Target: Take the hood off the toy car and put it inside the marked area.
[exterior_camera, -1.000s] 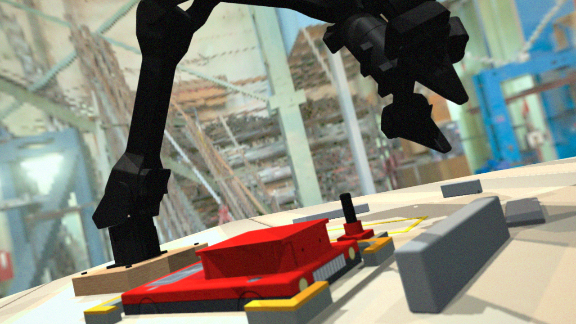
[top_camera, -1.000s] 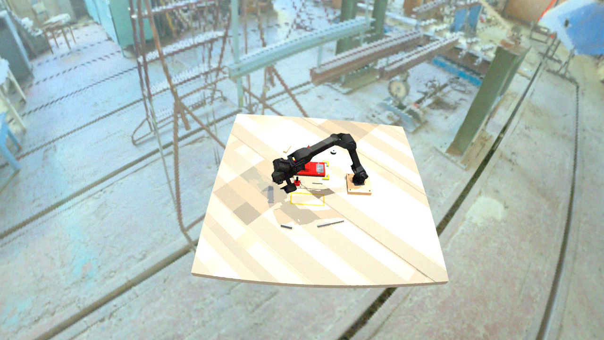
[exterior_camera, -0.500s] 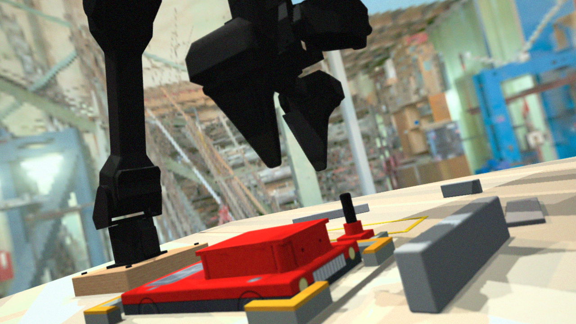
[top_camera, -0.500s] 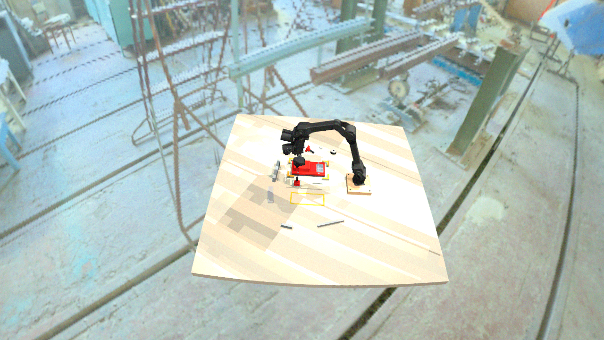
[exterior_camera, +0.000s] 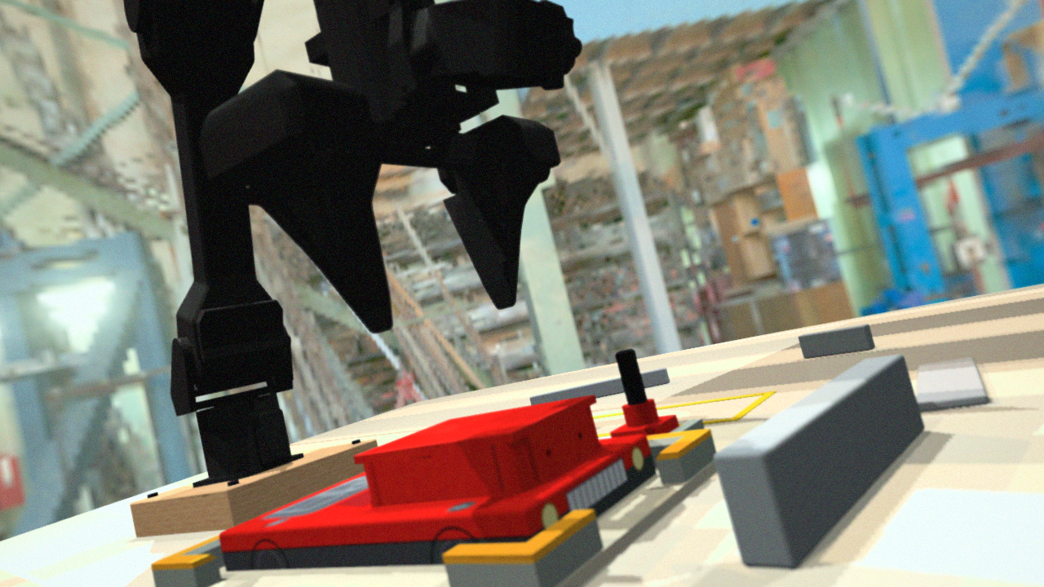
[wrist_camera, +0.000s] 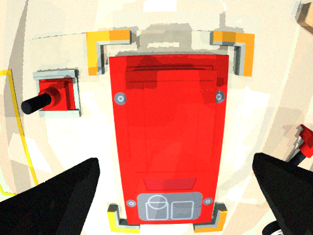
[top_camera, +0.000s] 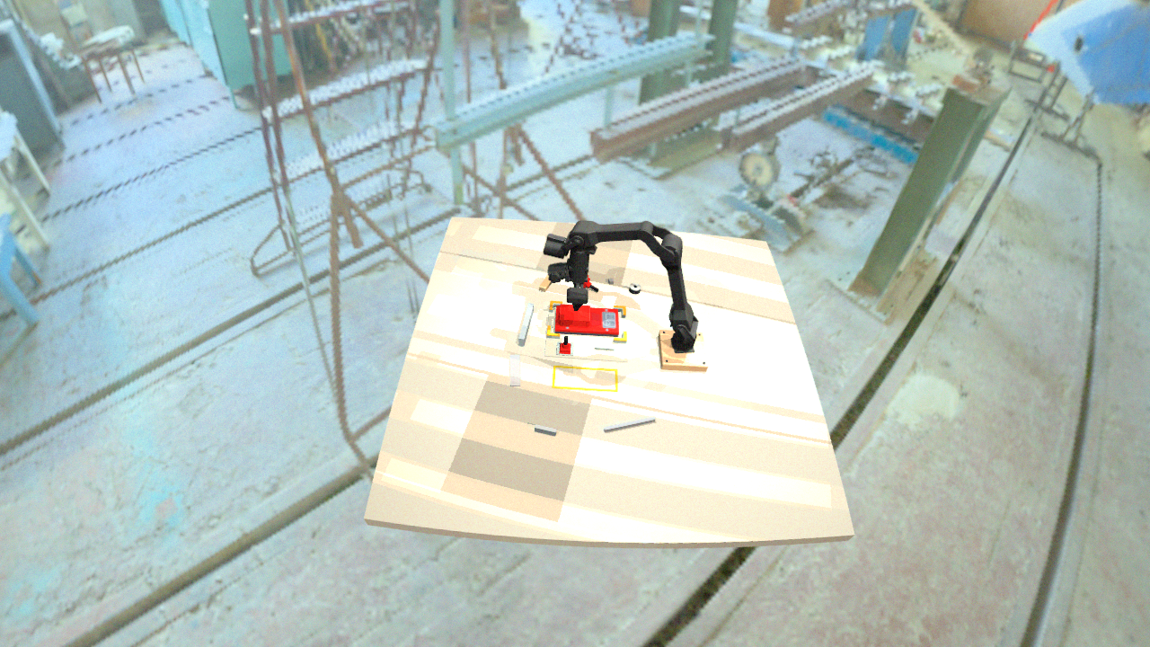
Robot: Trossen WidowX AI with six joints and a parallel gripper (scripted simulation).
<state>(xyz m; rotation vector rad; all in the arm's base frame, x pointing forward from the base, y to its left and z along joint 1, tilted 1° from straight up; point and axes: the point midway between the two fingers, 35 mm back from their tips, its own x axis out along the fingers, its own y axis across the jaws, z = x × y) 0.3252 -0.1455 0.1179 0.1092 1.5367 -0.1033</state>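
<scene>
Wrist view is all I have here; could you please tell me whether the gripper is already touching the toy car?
Observer: No. The exterior view shows the open gripper hanging above the toy car, with its fingertips off the roof.
Operator: Thank you. Where does the marked area lie?
Observer: In the top view, the yellow outline lies on the table just past the red lever block, on the side away from the car.
Operator: And the arm's base?
Observer: It stands on a wooden plate beside the car.

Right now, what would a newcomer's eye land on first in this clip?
The bright red toy car, held between four orange corner brackets at mid-table. Directly above it hangs the black gripper, fingers spread wide, holding nothing. The yellow-outlined marked area lies nearby with no hood in it.
</scene>
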